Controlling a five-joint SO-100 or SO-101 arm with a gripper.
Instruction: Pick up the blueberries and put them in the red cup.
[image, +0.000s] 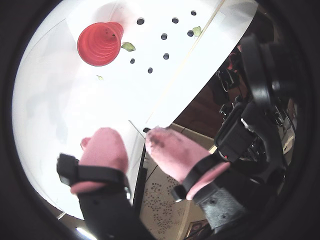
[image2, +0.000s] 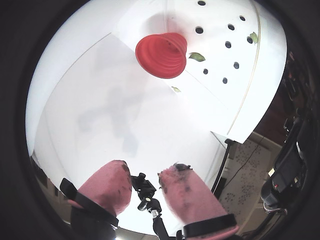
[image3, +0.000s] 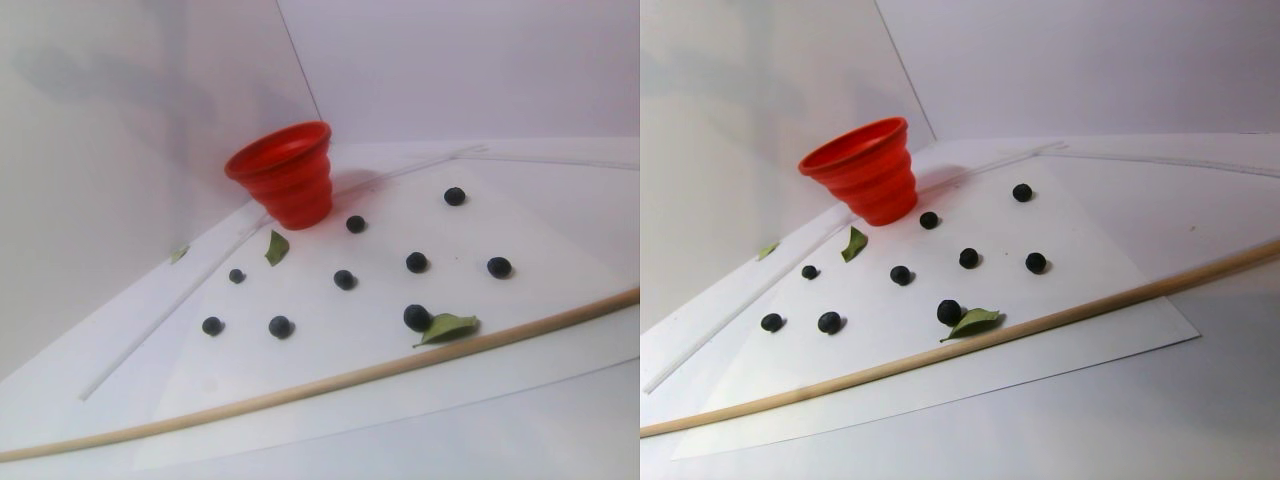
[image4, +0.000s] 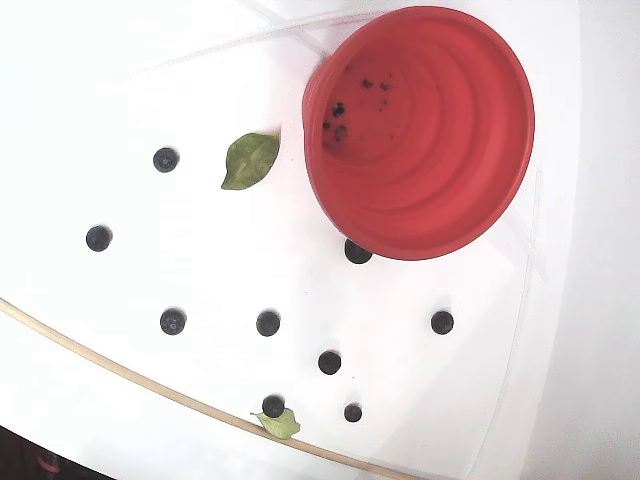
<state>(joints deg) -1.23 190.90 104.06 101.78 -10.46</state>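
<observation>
- Nearest the lens in both wrist views are the two pink-padded fingers (image2: 187, 192) of the gripper (image2: 145, 175), which stand apart with clear space between them and hold nothing; dark smudges mark one pad.
- The blueberries (image4: 268, 322) lie loose on the white sheet (image4: 120, 80), nine countable in the fixed view, none of them in the claw.
- In a wrist view the berries (image: 164, 36) sit toward 12 to 1 o'clock from the gripper (image: 136, 134), well apart from it, so the claw appears to be high and far back from the work.
- The berries are round, so no long axis matters; the judgement is that any approach angle suits, and reach forward and down is what the next move calls for.
- The red cup (image4: 430, 140) stands upright, mouth up, at about 11 o'clock from the gripper in a wrist view (image: 100, 44).
- Inside the cup only dark specks show near the bottom; no whole berry can be made out there, so the task looks barely begun.
- One berry (image4: 357, 252) lies just beside the cup's wall at its 6 o'clock in the fixed view; the others spread from 6 to 9 o'clock.
- A green leaf (image4: 250, 158) lies at the cup's 9 o'clock, another leaf (image4: 282, 424) touches a berry by the wooden rod (image4: 120, 372).
</observation>
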